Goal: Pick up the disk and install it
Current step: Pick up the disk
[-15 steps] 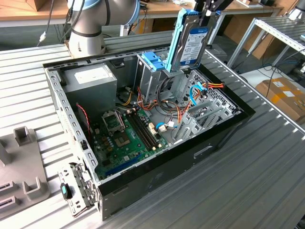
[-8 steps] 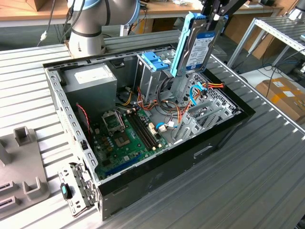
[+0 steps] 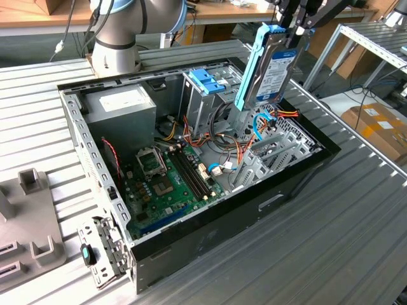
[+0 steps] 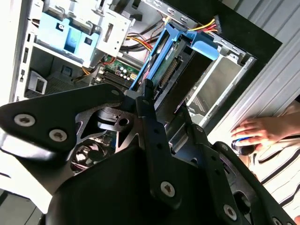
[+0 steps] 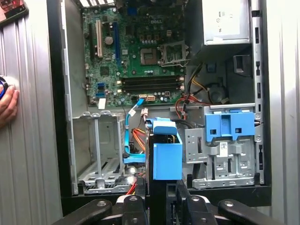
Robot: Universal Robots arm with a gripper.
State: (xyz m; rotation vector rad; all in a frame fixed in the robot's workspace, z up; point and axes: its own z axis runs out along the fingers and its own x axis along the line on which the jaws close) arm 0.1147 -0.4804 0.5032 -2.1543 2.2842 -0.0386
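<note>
The disk, a dark drive with bright blue side rails, hangs on edge above the open computer case, over its end at the exterior view's right. My gripper is shut on the disk's upper end. In the second wrist view the disk reaches from my gripper toward the case interior. In the first wrist view its blue end sits just past my gripper, between an empty metal bay and the grey drive cage.
The drive cage with its blue top stands mid-case, with the motherboard and power supply beside it. Loose cables lie under the disk. A person's hand rests outside the case. A grey fixture sits at the exterior view's left.
</note>
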